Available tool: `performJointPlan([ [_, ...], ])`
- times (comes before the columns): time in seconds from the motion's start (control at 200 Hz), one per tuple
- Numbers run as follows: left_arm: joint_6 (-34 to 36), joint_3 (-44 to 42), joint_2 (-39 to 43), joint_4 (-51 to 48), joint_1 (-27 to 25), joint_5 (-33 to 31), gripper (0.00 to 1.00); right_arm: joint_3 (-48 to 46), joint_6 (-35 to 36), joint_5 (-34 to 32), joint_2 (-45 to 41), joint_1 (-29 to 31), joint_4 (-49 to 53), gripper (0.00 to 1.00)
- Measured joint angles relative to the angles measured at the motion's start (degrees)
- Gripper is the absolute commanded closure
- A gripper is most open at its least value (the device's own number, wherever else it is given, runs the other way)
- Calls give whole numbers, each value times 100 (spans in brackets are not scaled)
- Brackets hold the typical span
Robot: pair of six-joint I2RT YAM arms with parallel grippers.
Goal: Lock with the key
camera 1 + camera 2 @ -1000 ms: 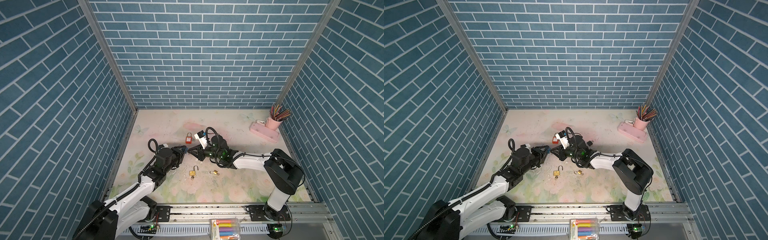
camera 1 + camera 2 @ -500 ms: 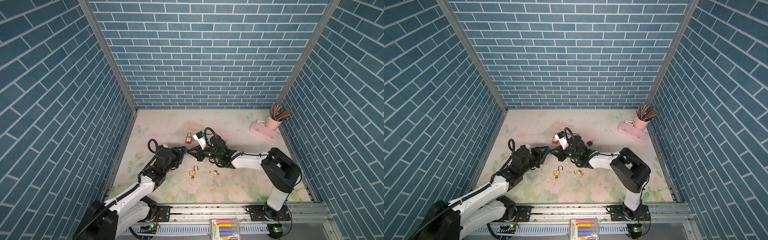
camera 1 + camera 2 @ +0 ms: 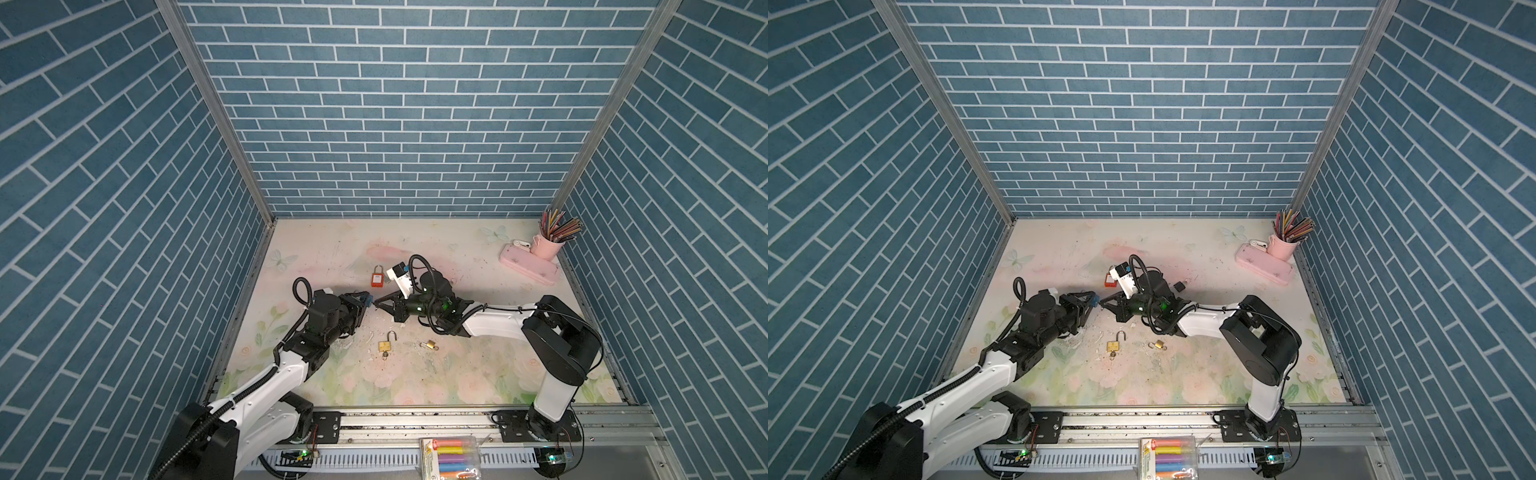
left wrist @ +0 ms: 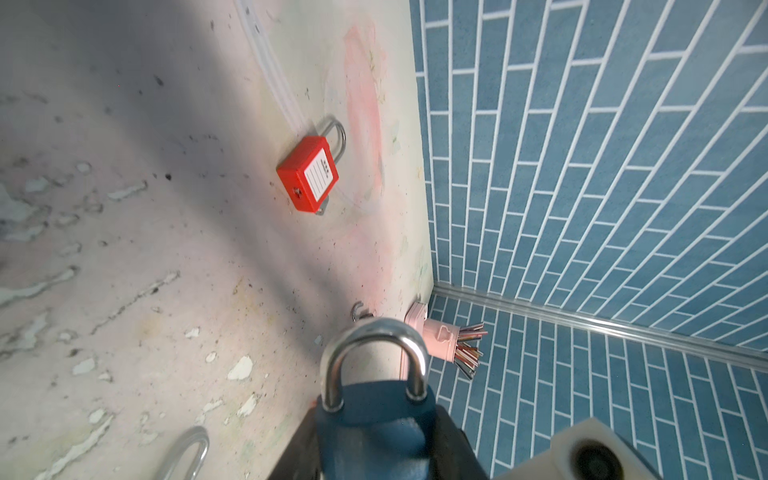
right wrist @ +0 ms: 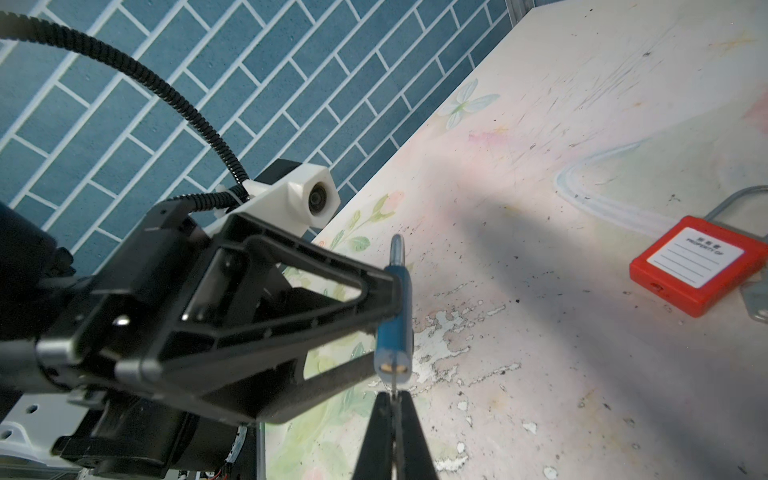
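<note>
Blue padlock (image 5: 394,320) is sitting clamped in left pincer (image 3: 362,301); right pincer (image 5: 393,400) is pinching key (image 5: 393,384) at keyhole (image 5: 394,368), as left pincer draws the padlock off it.

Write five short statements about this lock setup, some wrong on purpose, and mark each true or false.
1. The left gripper holds the blue padlock. True.
2. The right gripper is open and empty. False: it is shut on the key, which points at the blue padlock's underside.
3. The red padlock lies on the table, ungripped. True.
4. The larger brass padlock has its shackle closed. False: its shackle stands open.
5. The pencil cup stands at the table's near left corner. False: it is at the far right corner.
</note>
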State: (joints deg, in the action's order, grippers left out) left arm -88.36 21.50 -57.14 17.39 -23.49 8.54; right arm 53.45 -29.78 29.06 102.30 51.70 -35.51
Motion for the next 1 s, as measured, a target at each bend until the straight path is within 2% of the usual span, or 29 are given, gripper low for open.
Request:
performJointPlan([
  [0.225,380,210,96,-299,929,-79,100,-669,-2,76,-363,4,87,100],
  [0.33,855,557,166,-807,1060,-138,100,-1047,-22,31,-734,2,142,100],
  [0.445,1687,1202,72,-1635,1060,-120,100,-1239,-26,-79,-1147,-35,289,100],
  [0.585,3021,2087,-413,-2798,881,-254,100,-1239,-15,-236,-1469,-125,498,100],
  [0.74,4131,2411,-990,-3860,175,-710,100,-1235,24,-293,-1545,-262,686,100],
  [0.845,4382,2153,-1211,-4212,-52,-850,100,-1193,28,-289,-1504,-297,817,100],
  [1.0,4153,1432,-1224,-4317,-57,-920,100,-1152,24,-225,-1314,-295,828,100],
])
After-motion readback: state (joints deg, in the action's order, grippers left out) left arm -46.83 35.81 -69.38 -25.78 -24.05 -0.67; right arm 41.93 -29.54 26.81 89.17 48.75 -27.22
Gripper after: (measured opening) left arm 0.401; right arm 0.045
